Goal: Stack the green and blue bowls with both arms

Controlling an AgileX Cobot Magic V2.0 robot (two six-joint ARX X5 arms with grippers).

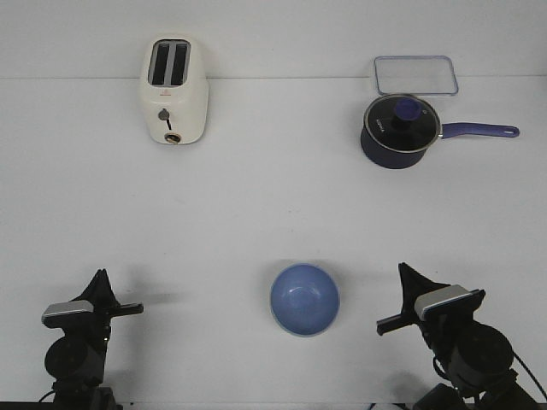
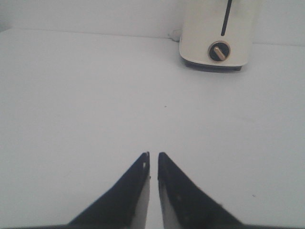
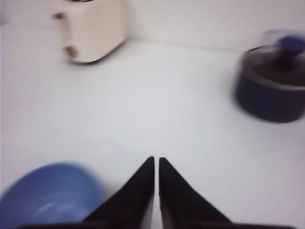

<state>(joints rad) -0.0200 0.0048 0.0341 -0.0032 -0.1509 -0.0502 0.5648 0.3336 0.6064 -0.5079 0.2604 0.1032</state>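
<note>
A periwinkle blue bowl (image 1: 305,299) stands upright at the near middle of the white table. A thin pale greenish edge shows along its near rim; no separate green bowl is in view. The bowl also shows blurred in the right wrist view (image 3: 47,195), beside the fingers. My left gripper (image 1: 137,309) is low at the near left, shut and empty, well left of the bowl. In its wrist view (image 2: 153,155) the fingers nearly touch over bare table. My right gripper (image 1: 380,325) is just right of the bowl, apart from it. It is shut and empty in its wrist view (image 3: 157,160).
A cream toaster (image 1: 173,90) stands at the far left, also in the left wrist view (image 2: 217,33). A dark navy saucepan (image 1: 400,128) with a glass lid and blue handle stands at the far right. A clear rectangular tray (image 1: 414,75) lies behind it.
</note>
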